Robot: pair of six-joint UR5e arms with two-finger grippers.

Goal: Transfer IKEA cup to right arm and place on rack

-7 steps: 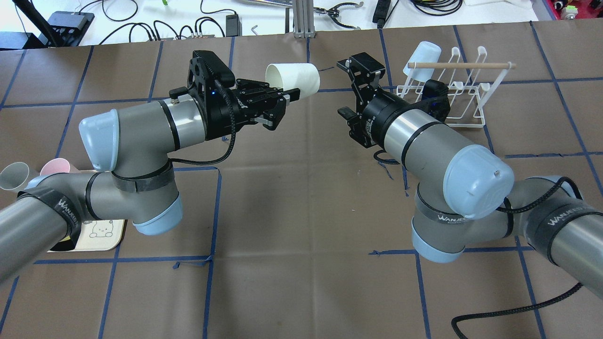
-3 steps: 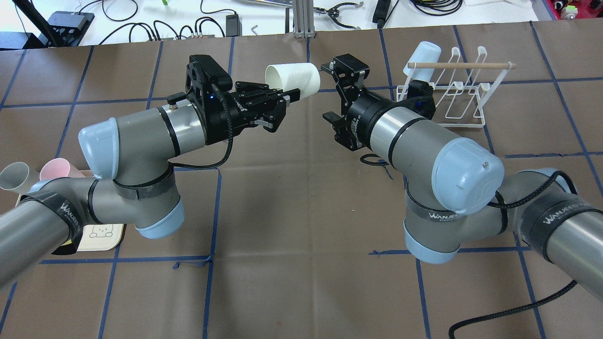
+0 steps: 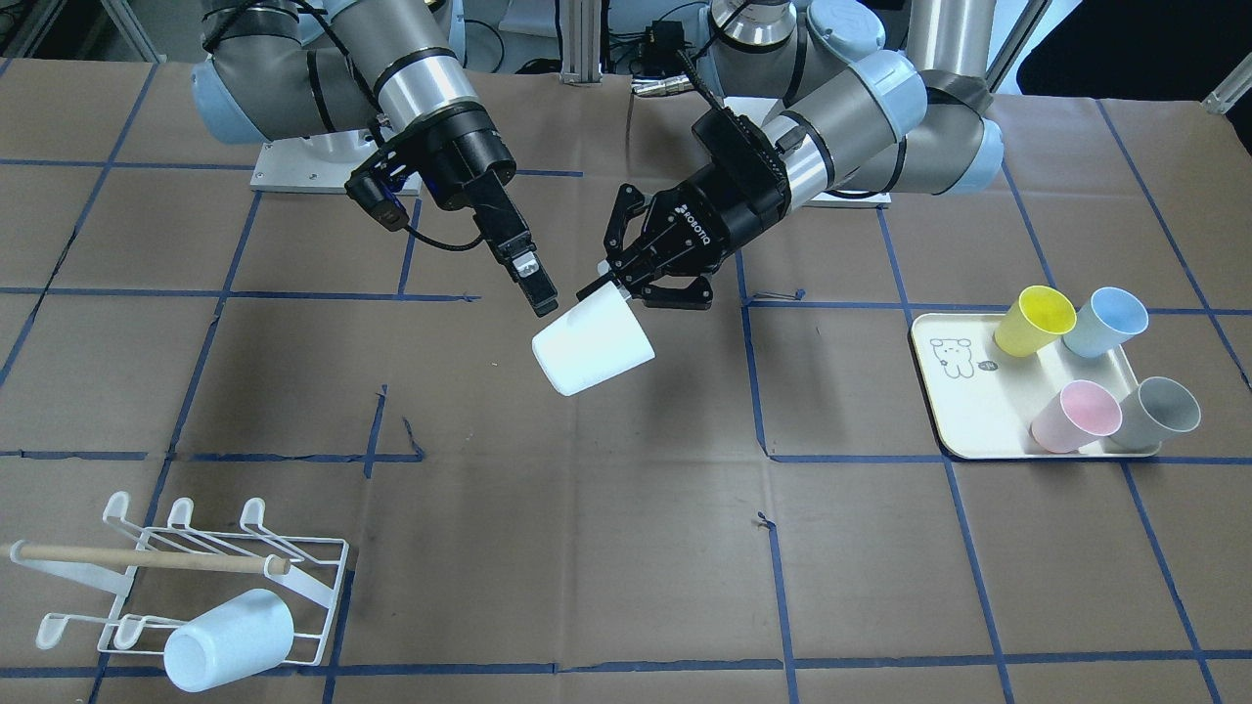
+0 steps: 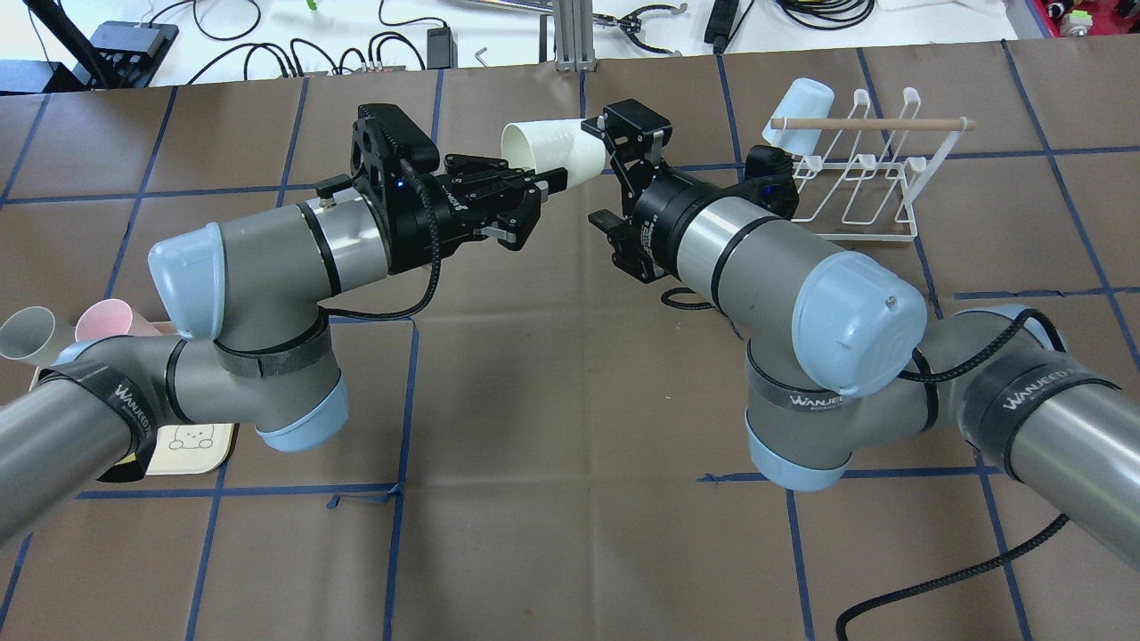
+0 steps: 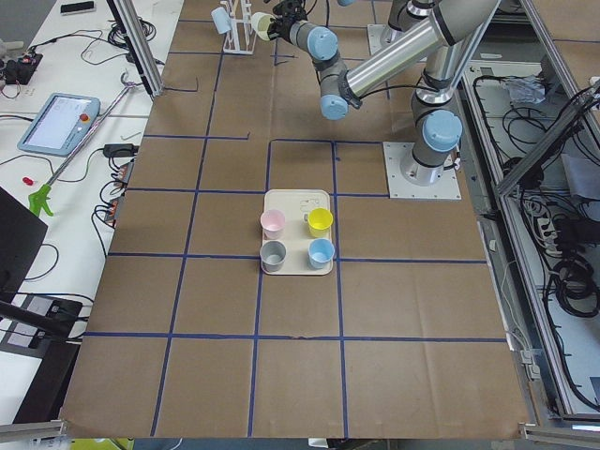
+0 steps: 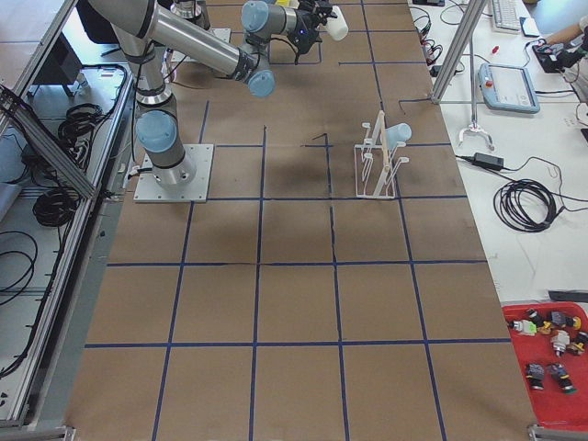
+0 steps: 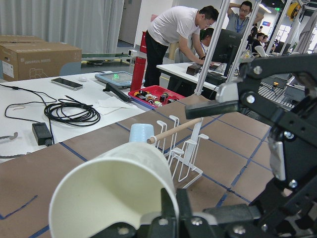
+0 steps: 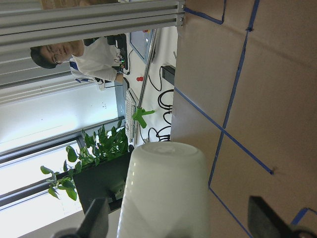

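Note:
A white IKEA cup (image 4: 552, 147) is held on its side in the air over the table's middle. My left gripper (image 4: 534, 182) is shut on its rim, also in the front view (image 3: 626, 279). The cup (image 3: 592, 344) points its closed base toward my right gripper (image 4: 613, 169). That gripper is open, with a finger on each side of the cup's base (image 8: 166, 188); I cannot tell whether they touch it. The white wire rack (image 4: 855, 178) with a wooden dowel stands at the far right and carries a pale blue cup (image 4: 797, 116).
A cream tray (image 3: 954, 411) with a bear drawing stands by my left arm. It holds a yellow cup (image 3: 1035, 318), a blue cup (image 3: 1105, 321), a pink cup (image 3: 1076, 416) and a grey cup (image 3: 1159, 413). People work at a desk beyond the table's far edge.
My right arm has moved left toward the cup, and its open fingers now stand around the cup's base. My left arm and the cup have hardly moved.

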